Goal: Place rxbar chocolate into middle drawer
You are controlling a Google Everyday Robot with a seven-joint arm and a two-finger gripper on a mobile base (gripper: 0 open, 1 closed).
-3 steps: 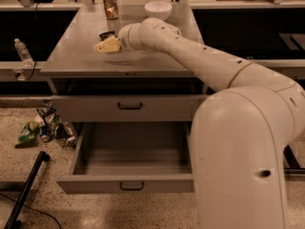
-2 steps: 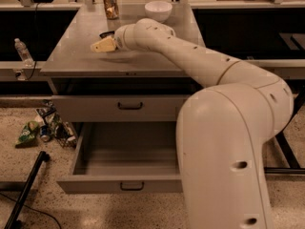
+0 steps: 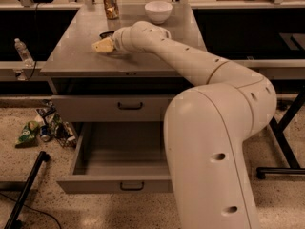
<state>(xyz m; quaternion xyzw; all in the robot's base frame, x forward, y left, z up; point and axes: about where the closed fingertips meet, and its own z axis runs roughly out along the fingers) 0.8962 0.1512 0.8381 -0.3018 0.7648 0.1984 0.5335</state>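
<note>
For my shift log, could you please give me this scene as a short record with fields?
gripper: low over the table, left of centre
rxbar chocolate: dark, lying on the table just behind the gripper, partly hidden
middle drawer: pulled open
upper drawer: shut
at the table's back edge: orange can, white bowl
task state: bar not yet in the drawer
</note>
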